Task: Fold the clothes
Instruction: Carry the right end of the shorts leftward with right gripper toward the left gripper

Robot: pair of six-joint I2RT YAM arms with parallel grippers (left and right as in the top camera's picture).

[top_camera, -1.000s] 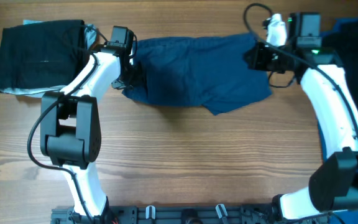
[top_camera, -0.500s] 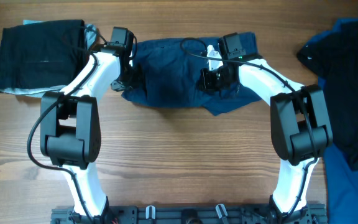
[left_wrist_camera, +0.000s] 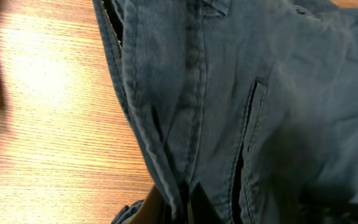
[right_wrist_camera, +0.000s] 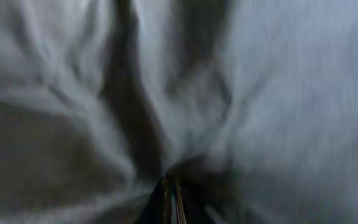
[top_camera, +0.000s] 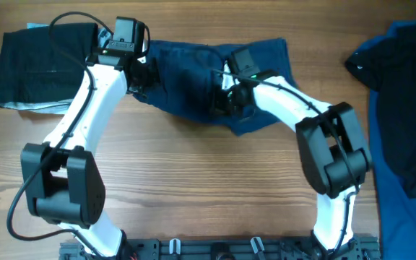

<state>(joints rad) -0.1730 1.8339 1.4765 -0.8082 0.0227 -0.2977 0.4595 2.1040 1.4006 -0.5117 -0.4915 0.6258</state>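
Note:
The navy-blue denim-like shorts lie crumpled at the table's far middle. My left gripper is shut on the shorts' left edge; the left wrist view shows the seamed hem pinched between the fingers and a pocket slit beside them. My right gripper is over the shorts' middle, shut on a fold of the cloth; the right wrist view shows only blurred navy fabric pinched at the fingertips.
A folded black garment lies at the far left. A heap of dark navy and blue clothes fills the right edge. Bare wooden table lies in front.
My right gripper has moved left across the shorts, coming down onto their middle. My left arm has lifted and shifted up-left with the left edge.

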